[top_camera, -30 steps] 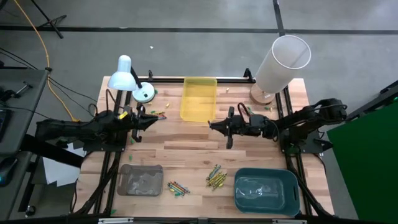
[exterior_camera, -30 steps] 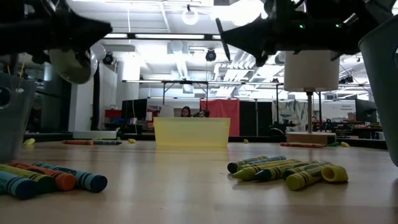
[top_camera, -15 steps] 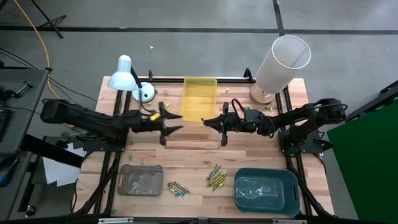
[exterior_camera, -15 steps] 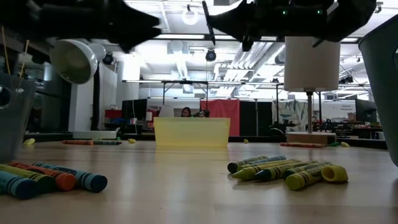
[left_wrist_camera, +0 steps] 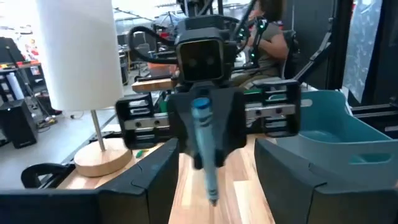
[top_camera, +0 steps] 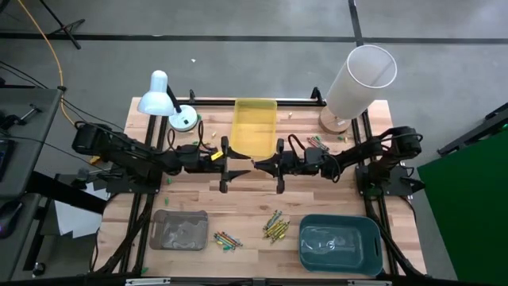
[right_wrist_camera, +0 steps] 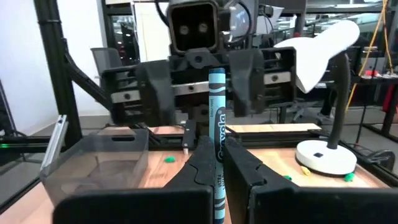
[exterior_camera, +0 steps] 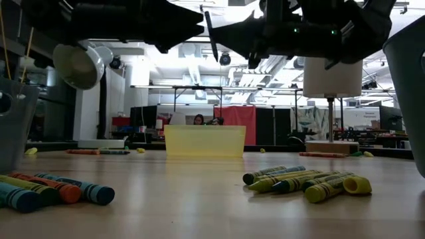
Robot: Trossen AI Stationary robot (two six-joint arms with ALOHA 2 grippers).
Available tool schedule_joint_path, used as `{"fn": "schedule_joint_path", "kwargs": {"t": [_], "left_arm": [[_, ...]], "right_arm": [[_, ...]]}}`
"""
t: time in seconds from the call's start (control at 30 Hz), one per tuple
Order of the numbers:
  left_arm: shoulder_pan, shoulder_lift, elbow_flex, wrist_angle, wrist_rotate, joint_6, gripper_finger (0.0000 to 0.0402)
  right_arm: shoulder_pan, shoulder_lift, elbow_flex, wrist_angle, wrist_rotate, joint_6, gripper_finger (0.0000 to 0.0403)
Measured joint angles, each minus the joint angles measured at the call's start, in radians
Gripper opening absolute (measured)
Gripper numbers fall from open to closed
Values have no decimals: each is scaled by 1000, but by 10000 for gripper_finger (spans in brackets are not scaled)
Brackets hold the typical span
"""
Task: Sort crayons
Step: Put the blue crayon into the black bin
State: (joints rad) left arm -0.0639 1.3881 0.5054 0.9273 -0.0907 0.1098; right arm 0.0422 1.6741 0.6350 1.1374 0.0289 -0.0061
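My two grippers face each other above the table's middle, in front of the yellow tray [top_camera: 254, 127]. My right gripper [top_camera: 260, 164] is shut on a blue crayon [right_wrist_camera: 217, 112] that stands upright. My left gripper [top_camera: 240, 164] is open, level, and close in front of that crayon. In the left wrist view its fingers stand on either side of the crayon without visible touch. Two heaps of crayons lie on the wood near the front edge: yellow-green ones [top_camera: 275, 226] and red, green and blue ones [top_camera: 226, 238]. My right gripper pinches the blue crayon near its middle between its two fingers. The fingers come level from the table's right side and lie across the crayon. The crayon stands nearly upright, clear of the table, with about as much of its length below the fingers as above them.
A grey tray [top_camera: 180, 230] stands at the front left and a teal tray [top_camera: 340, 242] at the front right. A white desk lamp [top_camera: 163, 99] and a tall white cylinder [top_camera: 361, 79] stand at the back corners. Loose crayons [top_camera: 202, 147] lie near the lamp.
My left gripper has swung from the table's left side toward the middle, rolling as it went, and has opened. My right gripper has moved toward the left with the blue crayon, which stays upright. The two grippers now stand tip to tip.
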Motion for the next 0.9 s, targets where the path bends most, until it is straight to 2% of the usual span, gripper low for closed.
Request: {"fn": "schedule_joint_path", "kwargs": {"t": [0.13, 0.43, 0.57, 0.9], "left_arm": [[0, -1, 0, 7, -1, -12, 198], [-1, 1, 0, 8, 8, -56, 197], [-6, 1, 0, 3, 8, -56, 197], [-18, -82, 0, -104, 10, -29, 184]], "right_arm": [[13, 0, 14, -10, -1, -20, 0], [17, 52, 150, -223, 1, -57, 0], [20, 60, 171, -224, 5, -79, 0], [20, 55, 167, -209, 110, -100, 0]]}}
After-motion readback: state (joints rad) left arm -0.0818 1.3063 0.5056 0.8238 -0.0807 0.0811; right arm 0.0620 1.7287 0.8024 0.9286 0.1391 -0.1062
